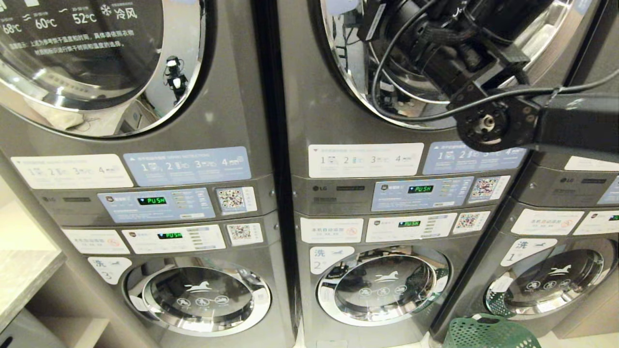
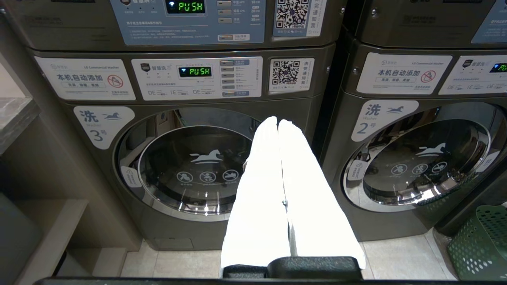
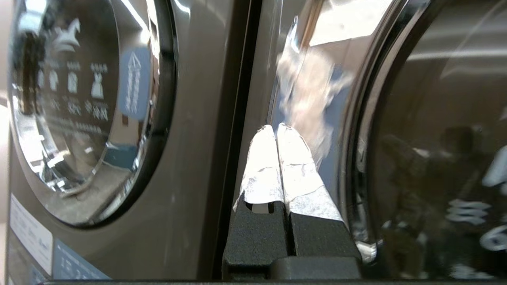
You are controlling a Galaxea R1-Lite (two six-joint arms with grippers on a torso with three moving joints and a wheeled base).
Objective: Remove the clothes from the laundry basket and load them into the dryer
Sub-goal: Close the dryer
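The green laundry basket (image 1: 488,333) stands on the floor at the lower right, before the machines; its corner (image 2: 479,241) also shows in the left wrist view. No clothes show in it or anywhere else. My right arm (image 1: 488,121) is raised across the closed round door of the middle upper dryer (image 1: 309,96). My right gripper (image 3: 276,127) is shut and empty, its white tips close to that door's chrome rim (image 3: 356,118). Parked low, my left gripper (image 2: 277,120) is shut with nothing in it and points at the lower washers.
Three stacks of grey machines fill the view, dryers above and washers below, all doors closed. Washer 3 (image 2: 186,166) and washer 2 (image 2: 416,158) face the left gripper. A stone counter with a shelf (image 1: 24,280) stands at the left.
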